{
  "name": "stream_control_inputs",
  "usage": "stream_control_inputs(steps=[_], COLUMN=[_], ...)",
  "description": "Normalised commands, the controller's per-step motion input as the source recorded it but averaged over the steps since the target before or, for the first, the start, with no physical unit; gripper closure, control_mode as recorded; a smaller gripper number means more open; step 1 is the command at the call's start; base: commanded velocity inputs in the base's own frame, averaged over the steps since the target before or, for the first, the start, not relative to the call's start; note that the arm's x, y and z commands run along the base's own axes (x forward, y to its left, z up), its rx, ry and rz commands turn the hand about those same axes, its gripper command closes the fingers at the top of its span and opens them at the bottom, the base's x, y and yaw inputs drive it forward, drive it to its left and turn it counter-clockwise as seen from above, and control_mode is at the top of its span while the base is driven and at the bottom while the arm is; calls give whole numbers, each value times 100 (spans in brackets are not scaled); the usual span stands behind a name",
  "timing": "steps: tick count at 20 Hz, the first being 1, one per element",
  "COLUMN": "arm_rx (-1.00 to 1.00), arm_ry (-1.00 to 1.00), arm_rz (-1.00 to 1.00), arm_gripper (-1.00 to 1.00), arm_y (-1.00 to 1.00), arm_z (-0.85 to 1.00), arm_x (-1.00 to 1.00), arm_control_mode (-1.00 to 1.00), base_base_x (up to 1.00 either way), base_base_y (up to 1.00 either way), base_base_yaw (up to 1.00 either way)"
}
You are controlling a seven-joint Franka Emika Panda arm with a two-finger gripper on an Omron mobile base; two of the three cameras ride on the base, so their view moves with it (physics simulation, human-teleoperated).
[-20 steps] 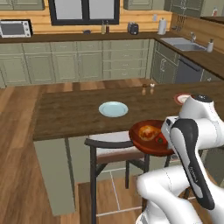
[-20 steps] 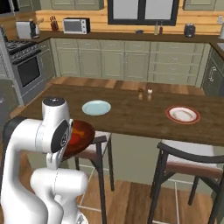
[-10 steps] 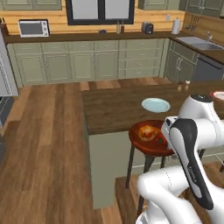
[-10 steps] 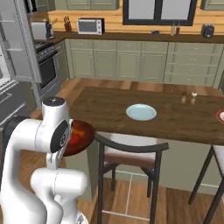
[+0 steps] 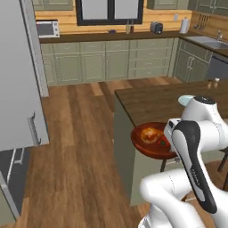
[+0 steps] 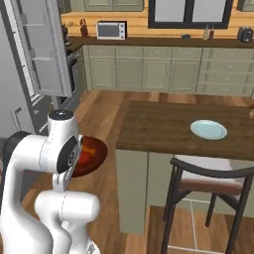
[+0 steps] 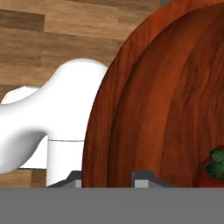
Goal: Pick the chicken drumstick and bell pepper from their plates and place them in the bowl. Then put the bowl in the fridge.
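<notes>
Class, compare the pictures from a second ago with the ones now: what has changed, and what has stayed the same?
The base has driven and turned left: the wooden counter has slid rightward in both base views, and the grey fridge, its door open, has come into sight. Unchanged: the gripper still holds the bowl by its rim, with the chicken drumstick and bell pepper inside; a blue plate stays on the counter.

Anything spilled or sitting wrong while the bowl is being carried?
Nothing stands out. The bowl is level at the arm's side, off the counter, with the drumstick and the red pepper both inside it. The hand has its tips on either side of the bowl's rim. The fridge door stands open.
</notes>
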Motion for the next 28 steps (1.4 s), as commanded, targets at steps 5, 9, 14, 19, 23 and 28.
stream_control_inputs(steps=[5,9,14,19,23,28], arm_rx=[0,0,0,0,0,0], arm_ry=[0,0,0,0,0,0], arm_rz=[0,0,0,0,0,0], arm_gripper=[100,100,100,100,100,100], arm_y=[0,0,0,0,0,0], arm_z=[0,0,0,0,0,0], arm_x=[0,0,0,0,0,0], arm_control_mode=[100,100,100,100,100,100], base_base_x=[50,87,94,82,86,90], base_base_y=[93,56,-5,-27,-18,-21], base_base_yaw=[-10,-1,0,0,0,0])
